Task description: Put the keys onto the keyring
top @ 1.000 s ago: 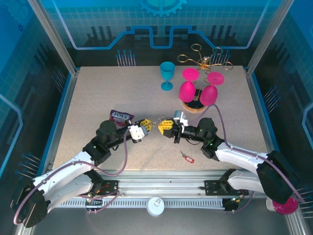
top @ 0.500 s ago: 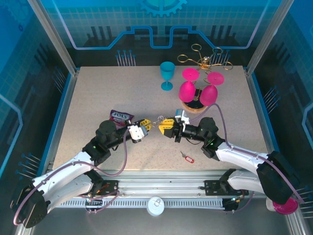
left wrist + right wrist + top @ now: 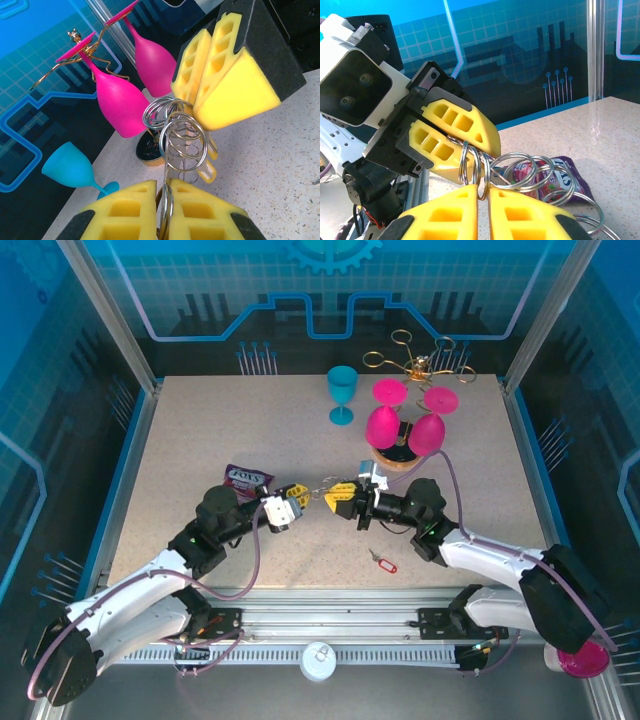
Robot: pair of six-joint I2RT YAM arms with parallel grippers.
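left gripper (image 3: pixel 164 202) pinches silver coiled-wire keyring (image 3: pixel 171 129), right gripper part open at it | risk: if I tug unevenly, the coil slips free | red-headed metal key (image 3: pixel 383 563) waits near-right

**Inspector:** What was recorded at the far side of the surface (image 3: pixel 230 430)?

**Assistant:** A teal goblet (image 3: pixel 342 392), upright. Just to its right, one pink goblet (image 3: pixel 381 425) and a second pink goblet (image 3: pixel 427 432) hung bowl-down, feet uppermost, from a gold wire rack (image 3: pixel 420 365). A round dark base (image 3: pixel 398 457) sat beneath them.

**Inspector:** And nearer the front?

**Assistant:** A purple candy packet (image 3: pixel 246 478) lay flat left of centre, marked "FOX'S". A white round item (image 3: pixel 318 660) rested on the front rail. A pink object (image 3: pixel 583 660) sat off the surface at the near right corner, and its kind could not be determined.
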